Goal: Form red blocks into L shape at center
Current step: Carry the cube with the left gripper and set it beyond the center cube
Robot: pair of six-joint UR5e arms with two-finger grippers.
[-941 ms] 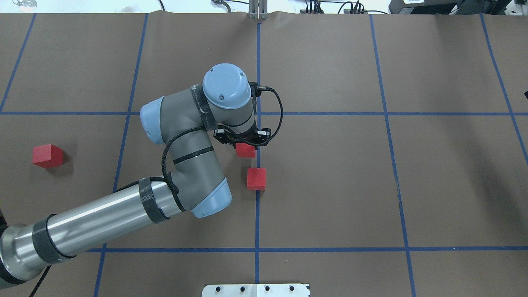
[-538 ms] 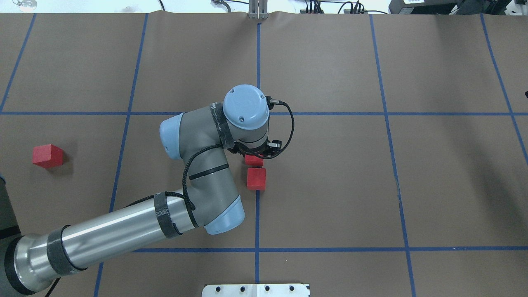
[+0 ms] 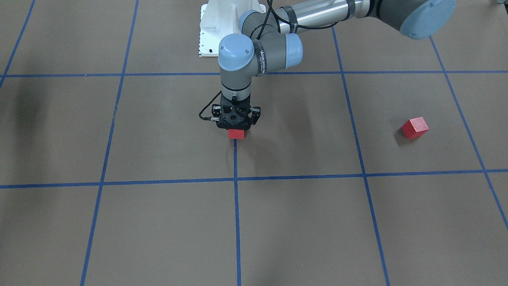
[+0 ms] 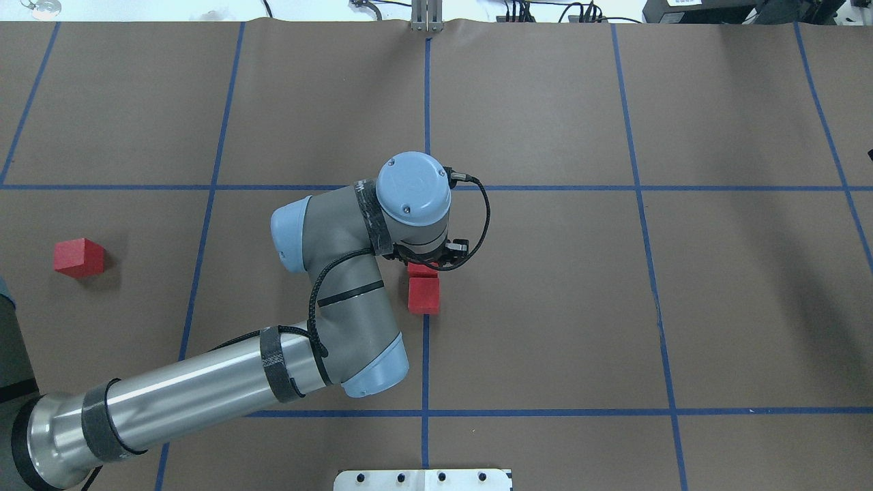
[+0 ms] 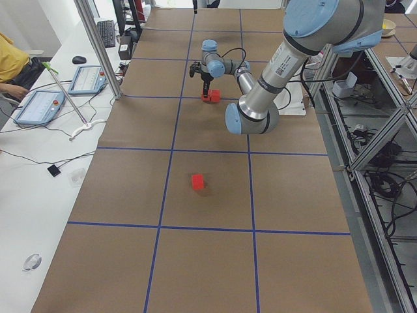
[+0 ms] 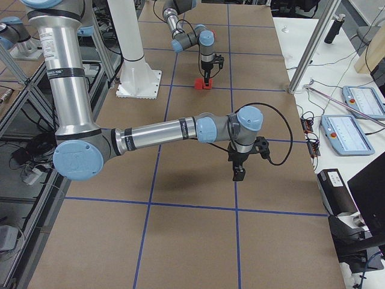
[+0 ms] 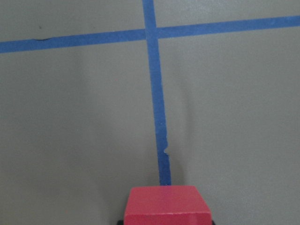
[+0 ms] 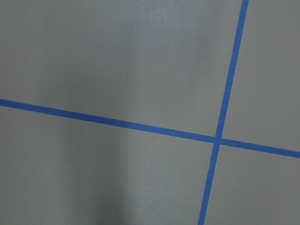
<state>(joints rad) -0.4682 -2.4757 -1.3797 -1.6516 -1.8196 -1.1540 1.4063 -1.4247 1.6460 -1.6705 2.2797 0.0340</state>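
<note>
My left gripper (image 4: 427, 263) is shut on a red block (image 4: 423, 270) at the center, on the central blue tape line (image 4: 425, 354). The wrist hides most of the gripper from above. The held block sits right against the far side of a second red block (image 4: 423, 295) that rests on the line. In the front view the held block (image 3: 236, 134) shows under the gripper (image 3: 235, 128), low over the surface; the second block is hidden behind it. The left wrist view shows the held block (image 7: 166, 205). A third red block (image 4: 79, 257) lies far left. My right gripper (image 6: 239, 173) hovers empty; it is wide open.
The white robot base plate (image 4: 423, 479) is at the near table edge. A metal post (image 4: 426, 17) stands at the far edge. An operators' bench with tablets (image 5: 39, 104) runs along the far side. The right wrist view shows only a tape crossing (image 8: 217, 138).
My left gripper has carried its red block toward the robot and a little right, along the central line. The gap to the resting block has closed.
</note>
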